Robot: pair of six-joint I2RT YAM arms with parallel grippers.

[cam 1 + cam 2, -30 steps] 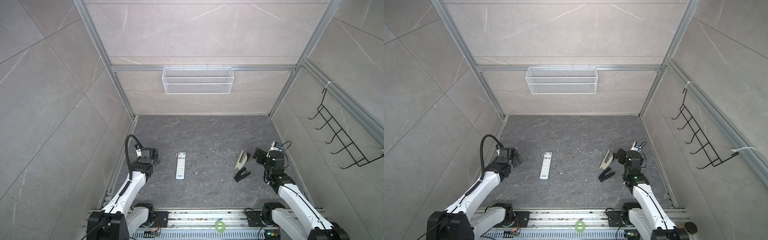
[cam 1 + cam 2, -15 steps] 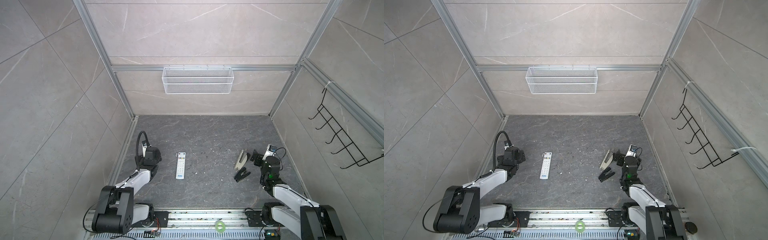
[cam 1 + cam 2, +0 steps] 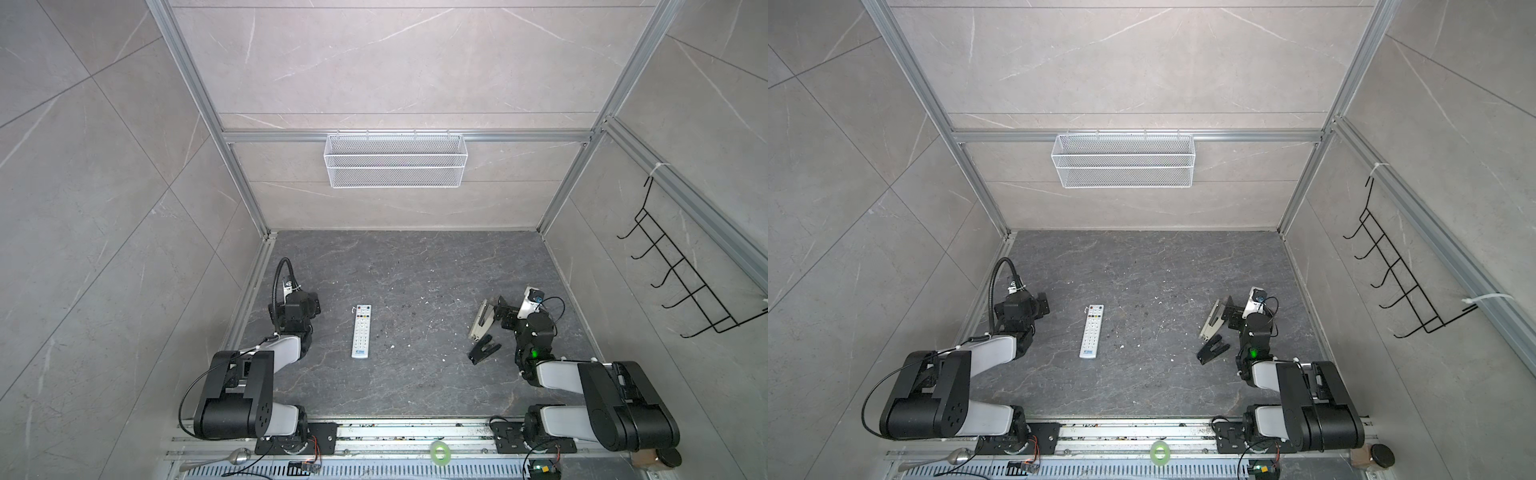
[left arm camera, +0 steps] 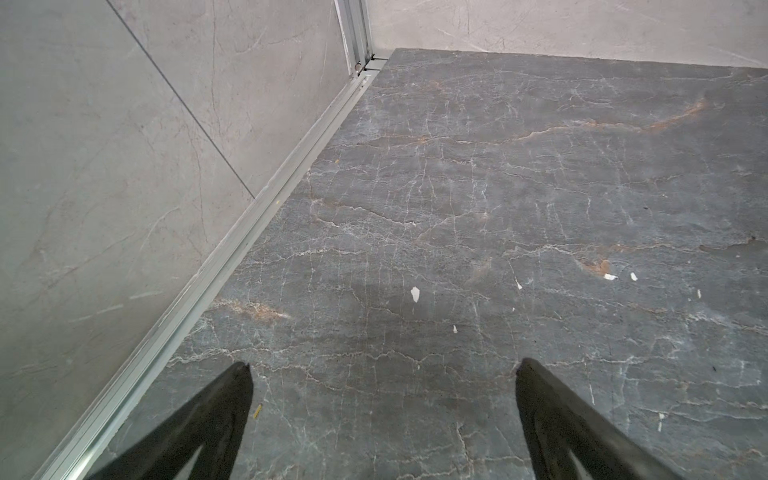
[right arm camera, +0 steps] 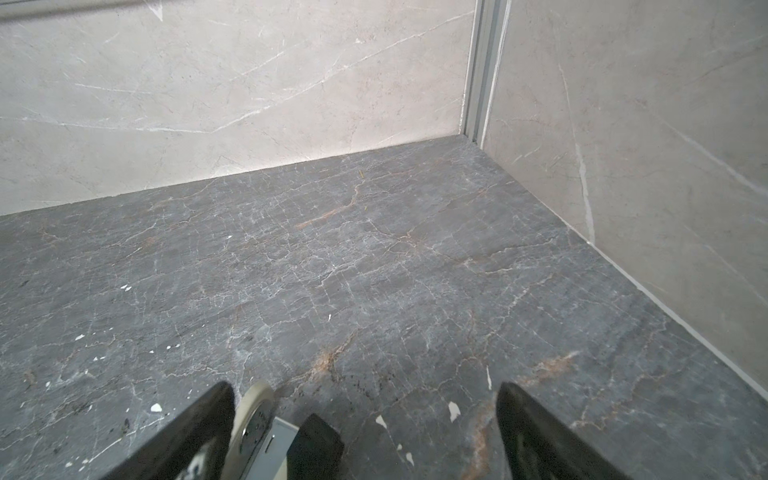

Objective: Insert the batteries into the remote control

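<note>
1. Grey veined stone is forming the tabletop [image 3: 415, 266], and white crumbs [image 4: 414, 293] are lying scattered across it.
2. The remote control [image 3: 361, 331] is lying flat with its buttons facing up, left of the middle in both top views. Its coloured buttons are pointing toward the back wall and its blue logo toward the front rail.
3. The left gripper [image 4: 382, 370] is sitting low over bare stone near the left wall. Its jaws are spread wide and are grasping nothing. In both top views it is sitting beside the far end of the remote control, clearly apart from it.
4. The right gripper [image 5: 365, 388] is also standing released on the right side of the tabletop, well away from the remote control, with its jaws wide apart and nothing clamped between them.
5. A stapler [image 3: 482, 322], splayed open with a cream upper arm and a black base, is lying just beside the right gripper. In the right wrist view it is showing inside the gap, close to one finger. I cannot tell whether they are touching.
6. A white wire basket [image 3: 395, 160] is hanging on the back wall, and a black hook rack [image 3: 681, 282] is hanging on the right wall.
7. A green tape roll [image 3: 440, 451] and a spoon [image 3: 237, 457] are lying on the front rail.
</note>
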